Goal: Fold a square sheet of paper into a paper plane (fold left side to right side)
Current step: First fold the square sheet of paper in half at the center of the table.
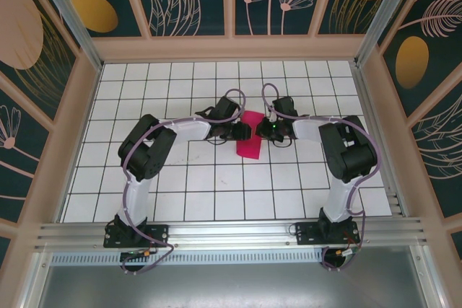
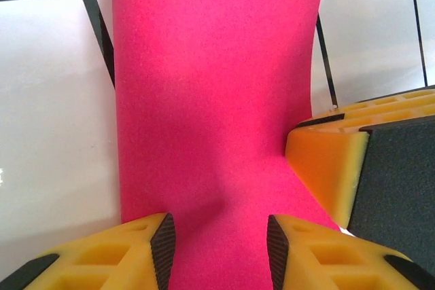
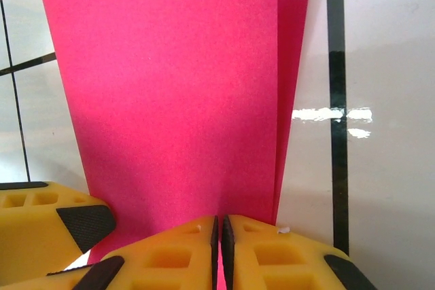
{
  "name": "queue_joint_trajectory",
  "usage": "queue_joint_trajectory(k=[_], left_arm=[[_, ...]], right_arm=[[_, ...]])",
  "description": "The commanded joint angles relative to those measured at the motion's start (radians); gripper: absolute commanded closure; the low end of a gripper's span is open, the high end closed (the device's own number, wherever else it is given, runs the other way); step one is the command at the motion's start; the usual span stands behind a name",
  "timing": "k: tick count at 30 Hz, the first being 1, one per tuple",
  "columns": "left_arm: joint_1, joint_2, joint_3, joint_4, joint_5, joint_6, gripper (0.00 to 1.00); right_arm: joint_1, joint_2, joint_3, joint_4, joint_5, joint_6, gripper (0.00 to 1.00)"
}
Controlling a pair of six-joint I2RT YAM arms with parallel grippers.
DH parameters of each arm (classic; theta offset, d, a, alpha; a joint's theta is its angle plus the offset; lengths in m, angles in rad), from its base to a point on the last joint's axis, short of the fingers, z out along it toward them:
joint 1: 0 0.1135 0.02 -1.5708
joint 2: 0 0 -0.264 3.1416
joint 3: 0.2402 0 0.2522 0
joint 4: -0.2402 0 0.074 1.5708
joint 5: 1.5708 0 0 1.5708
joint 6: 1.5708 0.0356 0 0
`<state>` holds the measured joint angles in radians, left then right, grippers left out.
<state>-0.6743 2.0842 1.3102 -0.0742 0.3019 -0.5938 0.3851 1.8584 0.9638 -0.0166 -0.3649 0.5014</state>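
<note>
**Item 1. Square sheet of paper** (image 1: 251, 138): magenta-pink, doubled over into a narrow rectangle. It lay on the surface (image 1: 180, 178) near the middle, a little toward 12 o'clock. Its long axis ran from 12 to 6 o'clock, the lower end leaning slightly toward 7. In the right wrist view two layers showed, the under layer peeking out along the 3 o'clock edge of the upper one.

**Item 2. Left claw** (image 1: 238, 133): stood at the sheet's 9 o'clock edge, spread. In the left wrist view its two black pads (image 2: 163, 249) stood apart at 6 o'clock, with pink paper showing across the gap. Whether the pads touched the paper could not be told.

**Item 3. Right claw** (image 1: 264, 132): stood at the sheet's 3 o'clock edge, opposite the left claw, closed over the sheet. In the right wrist view its yellow fingers (image 3: 177, 256) were closed to a thin slit at 6 o'clock, and pink paper showed through that slit. One of these fingers entered the left wrist view at 4 o'clock, against the paper's edge.

**Item 4. Surface**: white, glossy, ruled in black grid lines.
</note>
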Motion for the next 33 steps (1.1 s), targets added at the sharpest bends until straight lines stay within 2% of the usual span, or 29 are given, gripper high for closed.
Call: queue_joint_trajectory(k=[1,11,16,24,33], left_arm=[[0.012,0.000,-0.051,-0.031,-0.027,0.023,0.56],[0.054,-0.175,-0.168,0.012,-0.008,0.046,0.54],[0.052,-0.220,-0.199,0.102,0.071,-0.005,0.54],[0.028,-0.153,-0.173,0.191,0.176,-0.041,0.57],[0.005,-0.065,-0.149,0.180,0.157,-0.032,0.58]], right_arm=[[0.009,0.060,-0.009,-0.112,0.057,-0.027,0.84],[0.009,0.053,-0.006,-0.112,0.050,-0.028,0.84],[0.013,0.050,-0.004,-0.113,0.052,-0.024,0.84],[0.019,0.050,0.001,-0.119,0.059,-0.021,0.84],[0.023,0.051,0.003,-0.122,0.060,-0.020,0.84]])
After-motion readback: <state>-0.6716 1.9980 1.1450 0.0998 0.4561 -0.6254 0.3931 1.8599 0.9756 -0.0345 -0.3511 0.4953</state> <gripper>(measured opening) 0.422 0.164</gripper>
